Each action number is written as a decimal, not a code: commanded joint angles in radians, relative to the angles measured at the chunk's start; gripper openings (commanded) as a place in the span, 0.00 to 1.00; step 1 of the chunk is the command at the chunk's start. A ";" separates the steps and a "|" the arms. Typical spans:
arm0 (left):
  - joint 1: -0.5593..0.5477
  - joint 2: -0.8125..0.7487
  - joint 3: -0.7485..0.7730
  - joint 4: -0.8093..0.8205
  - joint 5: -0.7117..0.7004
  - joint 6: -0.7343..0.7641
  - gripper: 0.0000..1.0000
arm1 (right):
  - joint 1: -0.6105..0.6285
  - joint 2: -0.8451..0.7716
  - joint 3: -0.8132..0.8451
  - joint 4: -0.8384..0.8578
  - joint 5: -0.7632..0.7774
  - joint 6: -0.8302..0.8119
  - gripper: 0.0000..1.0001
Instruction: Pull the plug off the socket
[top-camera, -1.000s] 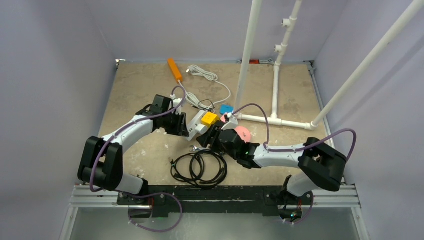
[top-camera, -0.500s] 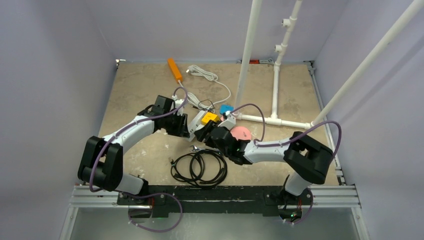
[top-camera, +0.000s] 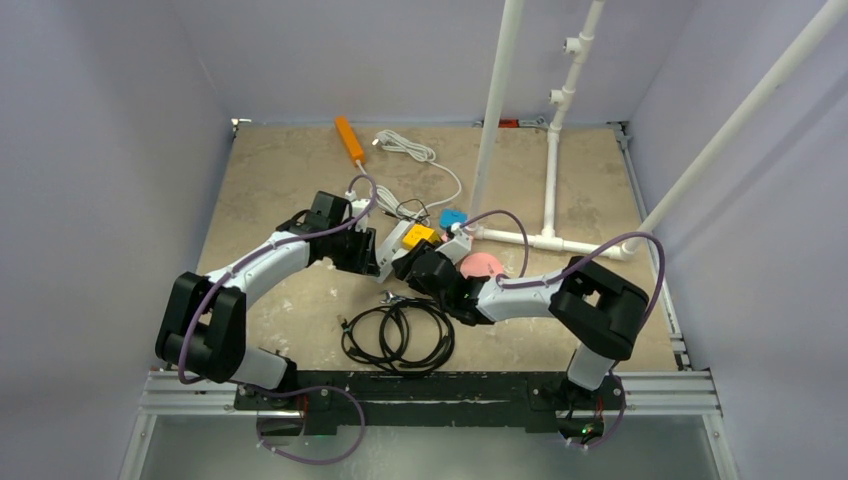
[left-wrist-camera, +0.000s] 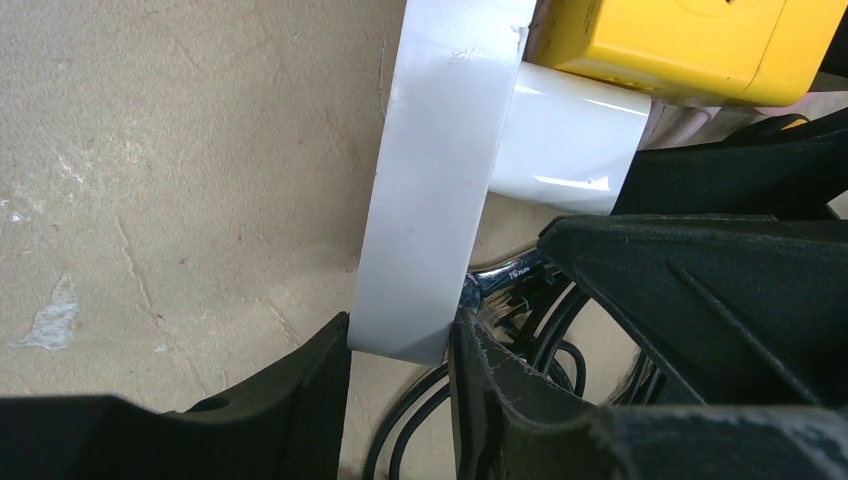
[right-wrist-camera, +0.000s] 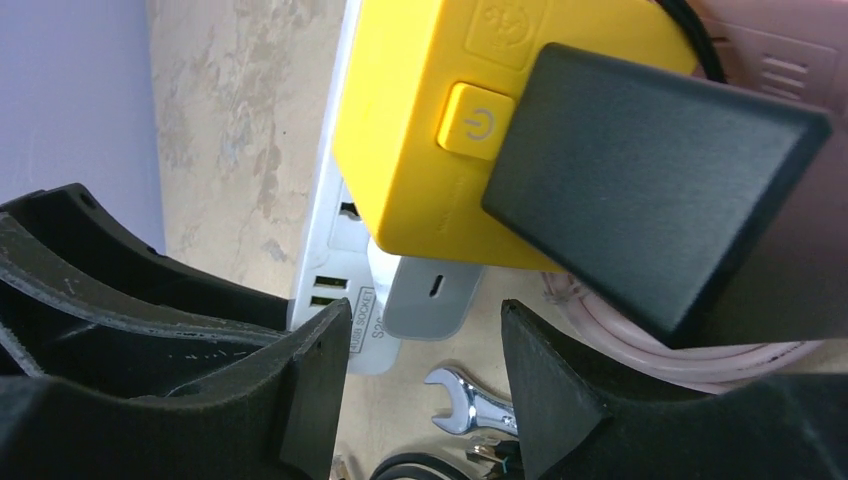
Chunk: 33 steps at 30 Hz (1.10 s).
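The socket, a white power strip (left-wrist-camera: 430, 200), lies on the tan table and my left gripper (left-wrist-camera: 400, 350) is shut on its near end. In the top view the strip (top-camera: 393, 245) sits between both arms. A small white plug (right-wrist-camera: 430, 295) sticks out of its side, below a yellow adapter (right-wrist-camera: 430, 150) with a power button. My right gripper (right-wrist-camera: 425, 370) is open, one finger on each side of the white plug with a gap on both sides. The left wrist view shows the same plug (left-wrist-camera: 570, 140) under the yellow adapter (left-wrist-camera: 690, 40).
A black block (right-wrist-camera: 650, 180) covers part of the yellow adapter. A steel wrench (right-wrist-camera: 470, 405) and a coiled black cable (top-camera: 398, 335) lie just in front of the strip. A pink cable coil (top-camera: 483, 264), a blue item (top-camera: 453, 216), a white pipe frame (top-camera: 550, 240), an orange bar (top-camera: 350, 140) and a white cord (top-camera: 410, 150) lie behind.
My right arm has reached left to the strip, and its jaws have narrowed a little around the white plug. The left gripper and strip have stayed put.
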 joint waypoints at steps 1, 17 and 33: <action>-0.011 -0.020 0.018 0.039 0.027 -0.006 0.00 | -0.005 -0.026 -0.012 0.006 0.079 0.056 0.59; -0.020 -0.007 0.016 0.037 0.041 -0.007 0.00 | -0.041 0.015 -0.016 0.126 0.074 0.096 0.53; -0.025 -0.011 0.024 0.026 -0.010 -0.004 0.00 | -0.040 0.021 0.013 0.154 0.056 0.099 0.16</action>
